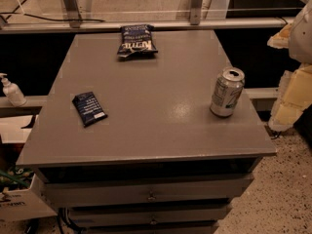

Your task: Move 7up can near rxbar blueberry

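- surface (161,130): flat grey top of a drawer cabinet; it carries three items.
- 7up can (226,92): stands upright near the right edge of the surface, silver top with its dark opening facing up. Nothing touches it.
- rxbar blueberry (89,108): lies flat, well apart from the 7up can, far to the can's left in view and slightly nearer the front edge. Bare surface lies between the two.
- chip bag (137,40): lies flat beyond the 7up can and to its left, at the rear edge of the surface.
- pincer (288,104): pale and partly cut off by the frame edge, off the surface to the right of the 7up can, near it but not touching. It is wide open.
- pump bottle (10,89): stands off the surface, far left of the 7up can, past the rxbar blueberry.
- drawers (151,195): stacked under the front edge, below the 7up can's level.
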### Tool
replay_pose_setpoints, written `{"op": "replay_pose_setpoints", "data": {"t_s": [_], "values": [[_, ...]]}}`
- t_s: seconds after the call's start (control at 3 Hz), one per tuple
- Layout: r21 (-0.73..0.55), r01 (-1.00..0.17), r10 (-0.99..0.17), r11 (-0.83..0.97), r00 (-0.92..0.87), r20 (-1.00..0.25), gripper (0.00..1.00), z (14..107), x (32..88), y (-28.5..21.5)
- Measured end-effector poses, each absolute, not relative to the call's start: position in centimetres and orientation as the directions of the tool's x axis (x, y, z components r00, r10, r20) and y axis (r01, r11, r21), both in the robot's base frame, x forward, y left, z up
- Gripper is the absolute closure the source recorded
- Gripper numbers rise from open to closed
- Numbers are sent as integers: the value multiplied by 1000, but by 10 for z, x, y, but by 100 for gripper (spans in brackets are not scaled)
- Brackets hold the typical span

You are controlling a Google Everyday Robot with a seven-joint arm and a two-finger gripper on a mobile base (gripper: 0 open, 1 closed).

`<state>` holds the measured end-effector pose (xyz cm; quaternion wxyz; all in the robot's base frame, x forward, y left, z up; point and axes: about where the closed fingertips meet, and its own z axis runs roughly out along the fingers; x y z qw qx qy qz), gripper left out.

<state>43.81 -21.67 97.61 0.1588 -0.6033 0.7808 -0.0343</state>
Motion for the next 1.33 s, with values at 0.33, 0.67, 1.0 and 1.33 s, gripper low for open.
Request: {"op": "replay_pose_setpoints", "data": {"t_s": [0.33, 0.67, 1.0, 1.33], "values": [[-245, -931, -953, 270, -222, -207, 0, 976, 438, -217], [-250, -928, -943, 277, -212, -258, 0, 972, 443, -218], [-254, -920, -915, 298, -199, -352, 0, 957, 453, -223], [-258, -910, -872, 324, -181, -455, 0, 940, 471, -232]]}}
